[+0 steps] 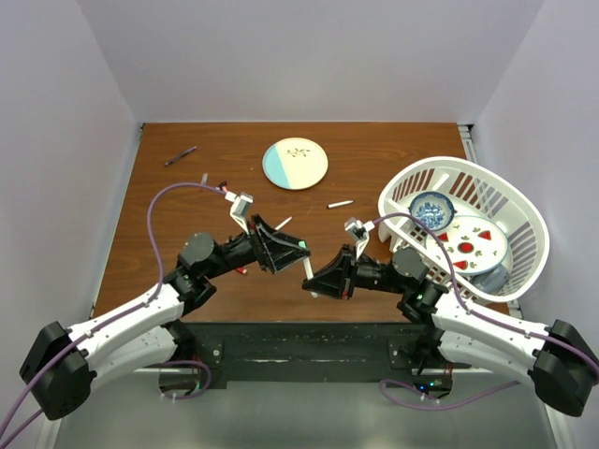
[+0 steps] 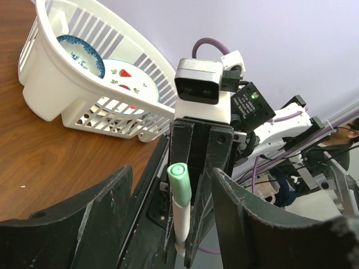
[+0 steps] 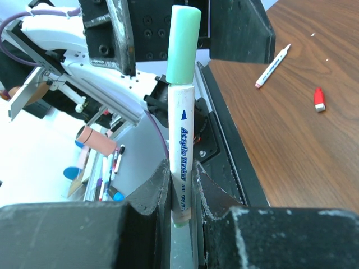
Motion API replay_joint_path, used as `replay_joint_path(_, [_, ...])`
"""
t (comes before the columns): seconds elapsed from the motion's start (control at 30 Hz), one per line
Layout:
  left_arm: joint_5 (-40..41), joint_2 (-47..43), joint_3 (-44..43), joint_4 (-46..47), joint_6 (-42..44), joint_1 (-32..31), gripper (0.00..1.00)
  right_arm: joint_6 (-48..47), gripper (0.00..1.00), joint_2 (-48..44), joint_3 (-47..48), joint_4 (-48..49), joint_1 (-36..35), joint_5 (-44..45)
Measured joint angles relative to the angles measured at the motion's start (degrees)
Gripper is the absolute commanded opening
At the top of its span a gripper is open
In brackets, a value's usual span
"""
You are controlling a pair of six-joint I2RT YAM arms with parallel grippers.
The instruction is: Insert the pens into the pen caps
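My right gripper pinches a white pen with a green cap on its tip. My left gripper stands spread around that cap. Beyond, on the brown table, lie a loose pen and a red cap, with a plate and basket farther off. Pale walls enclose it.

The black left gripper, fingers spread wide, faces the black right gripper, which pinches a white marker pen upright.
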State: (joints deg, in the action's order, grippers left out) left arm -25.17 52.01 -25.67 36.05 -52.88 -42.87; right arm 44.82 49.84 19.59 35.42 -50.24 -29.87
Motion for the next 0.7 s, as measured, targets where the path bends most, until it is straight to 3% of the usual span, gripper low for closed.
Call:
replay_joint_path(0.1, [-0.2,0.3,-0.5,0.3,0.0,0.0,0.57,0.0,0.00,0.0,0.0,-0.5,0.0,-0.2])
replay_joint_path(0.2, [-0.3,0.3,-0.6,0.8,0.0,0.0,0.45,0.0,0.00,0.0,0.0,-0.8,0.0,-0.3])
replay_joint_path(0.4, [-1.7,0.8,-0.6,2.4,0.1,0.0,0.00,0.0,0.00,0.1,0.0,-0.8,-0.1,-1.0])
replay_joint_path(0.7, [-3.4,1.9,4.9,14.1,-7.2,0.4,0.00,-0.8,0.00,-0.8,0.1,-1.7,-0.9,-0.5])
